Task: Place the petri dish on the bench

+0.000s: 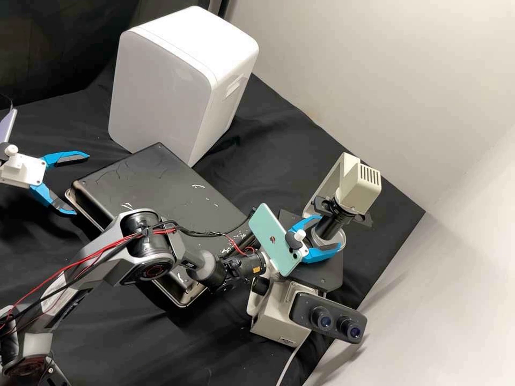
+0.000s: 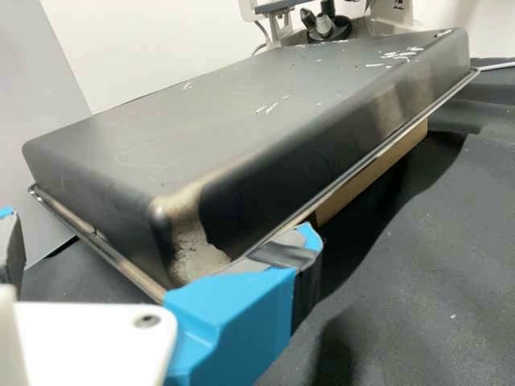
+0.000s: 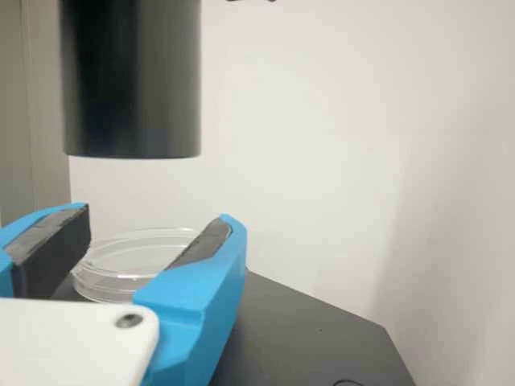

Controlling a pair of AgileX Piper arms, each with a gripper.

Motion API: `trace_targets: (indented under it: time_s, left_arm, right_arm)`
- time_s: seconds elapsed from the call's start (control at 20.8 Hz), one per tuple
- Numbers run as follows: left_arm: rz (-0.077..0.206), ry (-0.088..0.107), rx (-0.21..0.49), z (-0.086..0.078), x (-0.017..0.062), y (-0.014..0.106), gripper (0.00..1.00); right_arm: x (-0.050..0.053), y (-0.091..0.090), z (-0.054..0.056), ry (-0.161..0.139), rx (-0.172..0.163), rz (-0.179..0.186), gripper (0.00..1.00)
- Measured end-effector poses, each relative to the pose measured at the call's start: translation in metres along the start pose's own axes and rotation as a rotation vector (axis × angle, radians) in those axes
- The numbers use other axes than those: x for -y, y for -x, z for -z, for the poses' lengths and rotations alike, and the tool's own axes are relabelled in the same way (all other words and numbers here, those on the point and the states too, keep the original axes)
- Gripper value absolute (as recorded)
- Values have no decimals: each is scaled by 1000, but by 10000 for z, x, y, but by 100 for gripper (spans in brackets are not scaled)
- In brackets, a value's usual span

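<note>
Right gripper (image 1: 330, 232) spread, one finger each side of the petri dish (image 3: 133, 257), no clamp visible. Dish sits on the microscope stage (image 3: 322, 338), by its wall-side edge, under the black condenser (image 3: 129, 80). Best to close gently on the rim, keep it level, lift little given the condenser overhead, slide out, then lower to bare bench (image 1: 279, 150). Left gripper (image 1: 79, 184) released, near the bench's left edge beside the upturned tray (image 1: 161, 187).

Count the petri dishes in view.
1. The petri dish sits on the microscope stage, under the black cylinder, between the open jaws of the right gripper. More could be hidden behind the white box.
</note>
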Motion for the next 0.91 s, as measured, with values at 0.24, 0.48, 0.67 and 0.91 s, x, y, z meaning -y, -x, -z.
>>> trace_targets:
  time_s: [0.24, 0.48, 0.67, 0.91]
  left_arm:
    - [0, 0, 0, 0, 0, 0, 100]
    - [0, 0, 0, 0, 0, 0, 100]
    - [0, 0, 0, 0, 0, 0, 100]
    - [-3, 0, 0, -3, -5, -22, 100]
  right_arm:
    - [0, 0, 0, 0, 0, 0, 0]
    - [0, 0, 0, 0, 0, 0, 0]
    - [14, -2, 8, 3, 10, -10, 100]
    - [68, 41, 49, 105, 102, -121, 100]
